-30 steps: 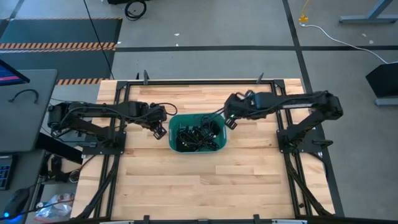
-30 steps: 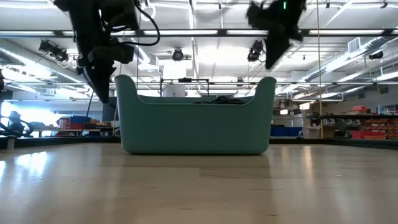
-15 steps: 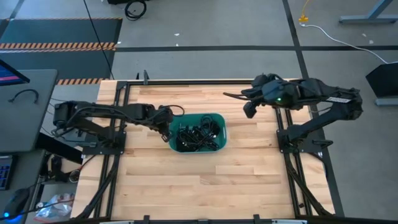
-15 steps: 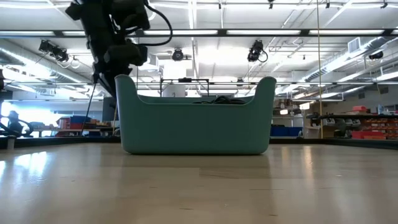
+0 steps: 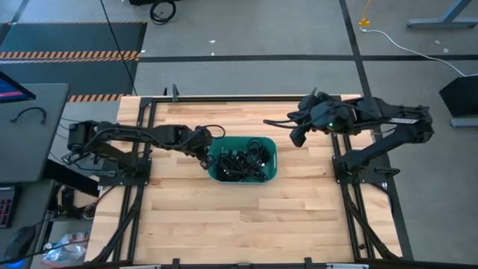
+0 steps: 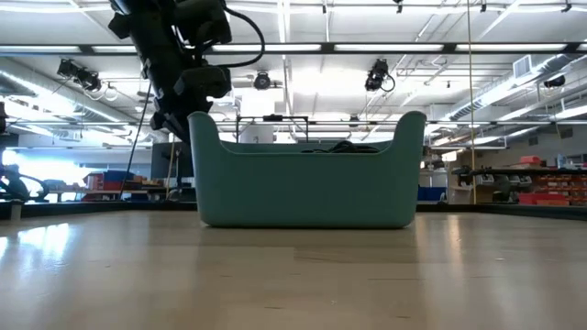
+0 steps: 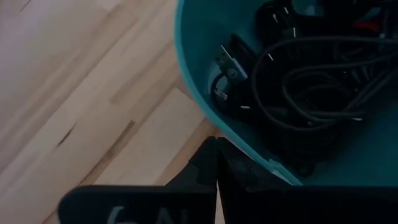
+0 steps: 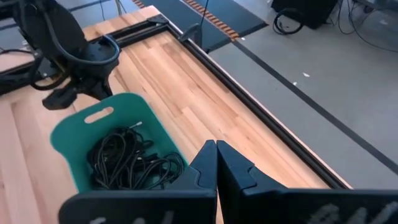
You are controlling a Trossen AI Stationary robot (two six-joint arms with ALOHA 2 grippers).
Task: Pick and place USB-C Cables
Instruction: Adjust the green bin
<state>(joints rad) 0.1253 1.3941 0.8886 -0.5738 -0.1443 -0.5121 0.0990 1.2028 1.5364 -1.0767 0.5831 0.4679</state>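
- Teal plastic tub (image 5: 269, 158) sits mid-table on the light wooden table (image 5: 224, 224); tangled black USB-C cables (image 5: 240, 164) are piled inside it.
- Left gripper (image 5: 207, 153) at the tub's 9 o'clock rim, fingers closed together, touching the wall, nothing held.
- Right gripper (image 5: 296, 137) hangs at the tub's 2 o'clock, clear of it, fingers pressed together, empty.

Surface (image 5: 224, 217): pale wood planks with visible grain, smooth and faintly glossy, reflecting ceiling light in the low view. Tub (image 5: 269, 169): teal plastic, smooth, semi-matt, just beside the left pincer (image 5: 205, 157). Cables (image 5: 240, 161) inside the tub: black, rubbery-looking sheath, slight sheen. Frame (image 5: 224, 99) edging the surface: black matt metal. Floor (image 5: 246, 30): grey, matt.
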